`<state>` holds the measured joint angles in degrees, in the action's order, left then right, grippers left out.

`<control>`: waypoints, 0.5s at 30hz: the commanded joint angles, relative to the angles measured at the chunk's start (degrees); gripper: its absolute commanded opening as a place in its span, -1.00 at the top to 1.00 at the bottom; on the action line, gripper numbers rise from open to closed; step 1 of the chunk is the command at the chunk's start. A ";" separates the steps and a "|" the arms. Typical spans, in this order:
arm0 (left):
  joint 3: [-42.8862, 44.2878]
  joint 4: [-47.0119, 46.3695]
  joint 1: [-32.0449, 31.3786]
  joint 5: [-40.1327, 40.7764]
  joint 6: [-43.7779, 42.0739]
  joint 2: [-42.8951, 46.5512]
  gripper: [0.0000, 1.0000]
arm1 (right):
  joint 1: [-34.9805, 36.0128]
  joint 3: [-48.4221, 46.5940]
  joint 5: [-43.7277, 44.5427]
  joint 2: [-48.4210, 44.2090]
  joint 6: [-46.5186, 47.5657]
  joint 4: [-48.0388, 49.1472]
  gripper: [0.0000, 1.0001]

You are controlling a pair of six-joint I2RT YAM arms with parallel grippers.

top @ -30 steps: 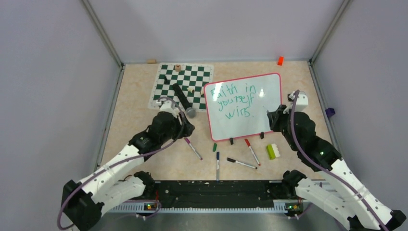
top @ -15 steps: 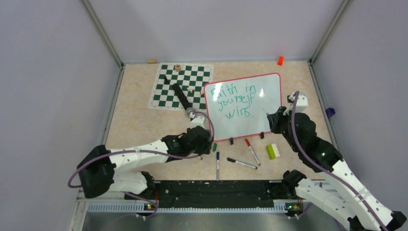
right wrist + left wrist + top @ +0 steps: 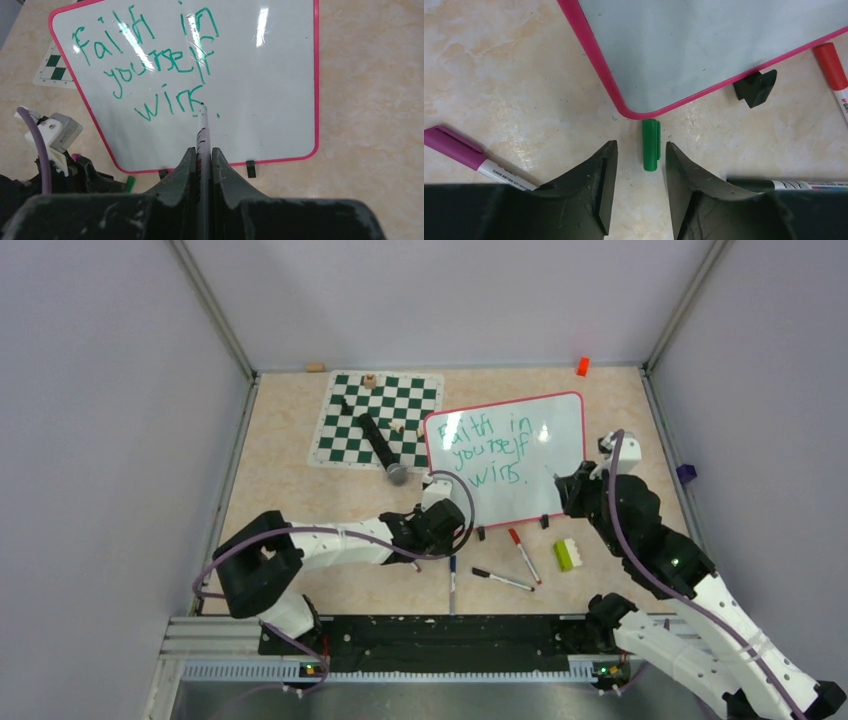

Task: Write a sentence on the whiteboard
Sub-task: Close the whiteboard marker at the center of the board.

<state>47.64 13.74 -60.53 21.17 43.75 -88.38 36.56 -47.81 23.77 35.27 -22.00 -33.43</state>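
While my left gripper (image 3: pixel 640 147) hangs low over the table (image 3: pixel 524 75), its fingers stand apart with a plain gap between them and hold nothing. A green cap (image 3: pixel 650 145) lies on the table in that gap, closer to one finger than the other, and as far as I can see neither touches it. The cap's far end stops just short of the whiteboard's (image 3: pixel 704 45) rounded near corner, where the pink frame bends. A purple marker (image 3: pixel 454 147) lies off to one side of my fingers, and a red marker (image 3: pixel 831 65) lies beyond the board's black foot (image 3: pixel 755 87) on the other.

My right gripper (image 3: pixel 202 155) is clamped tight on a marker (image 3: pixel 202 127), which runs straight out between the fingers. Its tip hovers off the board's face, near the end of the last word.

From above, the whiteboard (image 3: pixel 540 480) leans on its feet near the middle of the table, just beside the chess mat (image 3: pixel 345 435), with my arms at either side. The sentence (image 3: pixel 150 70) runs in green across three lines on its upper left part.
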 commanded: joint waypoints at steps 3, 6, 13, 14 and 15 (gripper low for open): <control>3.61 -0.78 -0.27 1.73 2.01 -4.18 0.14 | -0.61 -3.27 -0.03 -0.72 1.47 2.49 1.00; 3.52 -2.14 -0.27 0.47 2.15 -5.39 0.16 | -0.60 -3.25 -0.09 -0.60 1.61 2.64 1.00; 2.97 0.29 -0.21 2.09 5.14 -6.56 0.38 | -0.61 -3.34 -0.36 -0.63 1.93 2.67 1.00; 1.92 -0.26 -0.26 1.87 6.27 -5.92 0.49 | -0.56 -3.27 -0.40 -0.70 1.92 2.67 1.00; 0.04 -1.35 -0.22 1.64 7.05 -5.05 0.60 | -0.60 -3.26 -0.62 -0.77 1.88 2.67 1.00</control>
<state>50.19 13.65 -60.53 22.48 47.22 -94.76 36.56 -48.14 23.70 34.94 -20.99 -32.62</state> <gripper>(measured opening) 0.284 0.090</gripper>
